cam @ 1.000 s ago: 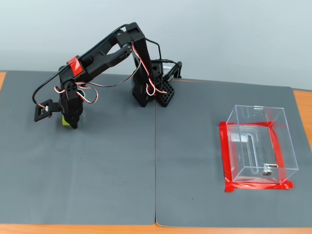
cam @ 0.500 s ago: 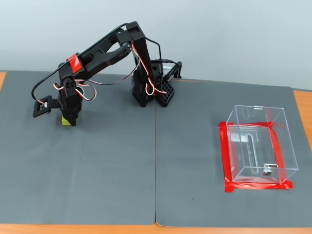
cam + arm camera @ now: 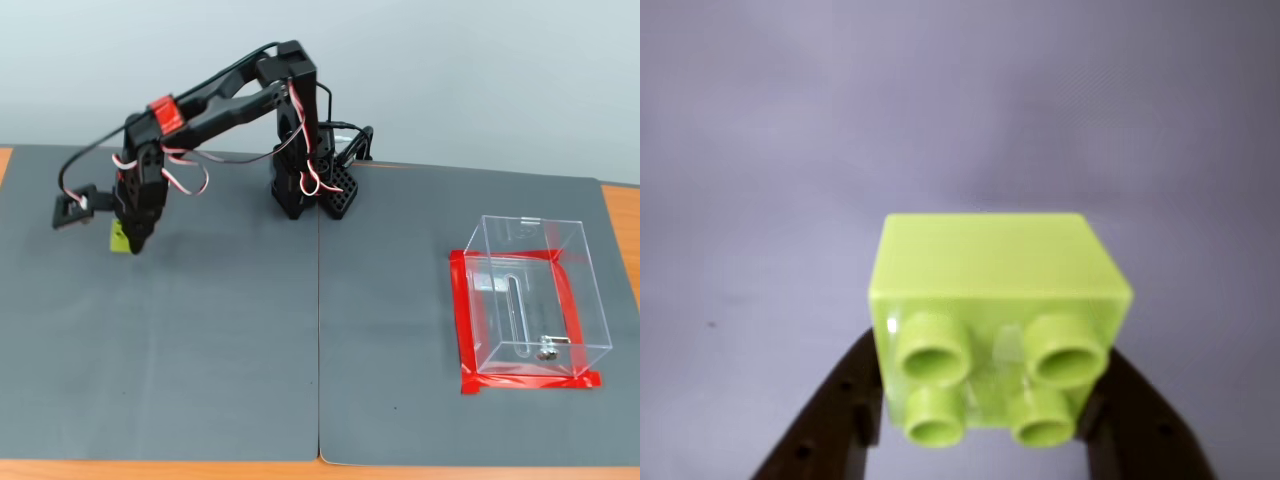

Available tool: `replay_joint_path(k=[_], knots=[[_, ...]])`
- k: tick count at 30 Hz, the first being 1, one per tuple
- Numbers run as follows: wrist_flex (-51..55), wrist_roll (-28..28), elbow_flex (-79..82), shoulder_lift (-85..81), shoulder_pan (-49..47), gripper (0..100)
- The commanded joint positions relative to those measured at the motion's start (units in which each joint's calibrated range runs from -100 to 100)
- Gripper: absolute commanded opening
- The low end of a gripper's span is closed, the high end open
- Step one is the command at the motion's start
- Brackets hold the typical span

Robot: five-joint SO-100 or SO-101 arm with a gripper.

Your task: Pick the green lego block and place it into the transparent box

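We are squeezing the small lime-green plastic brick [image 3: 998, 318] in our black two-finger gripper [image 3: 128, 240], with wide bare grey mat [image 3: 230, 350] toward four o'clock, where the clear plastic box [image 3: 535, 295] is sitting.

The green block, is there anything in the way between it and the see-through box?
Nothing visible is. The hand holds the green block at the left of the fixed view, and only bare gray mat lies between it and the see-through box at the right.

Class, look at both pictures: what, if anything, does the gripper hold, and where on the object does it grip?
The gripper holds the green lego block, one finger on each of two opposite side faces.
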Motion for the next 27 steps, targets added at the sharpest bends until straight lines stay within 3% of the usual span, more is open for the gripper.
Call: replay_joint_path(k=[1, 14, 27], knots=[[0.4, 0.2, -0.8, -8.6, -0.2, 7], [0.5, 0.4, -1.0, -28.6, -8.2, 7], [0.5, 0.4, -14.8, -30.6, -24.0, 7]])
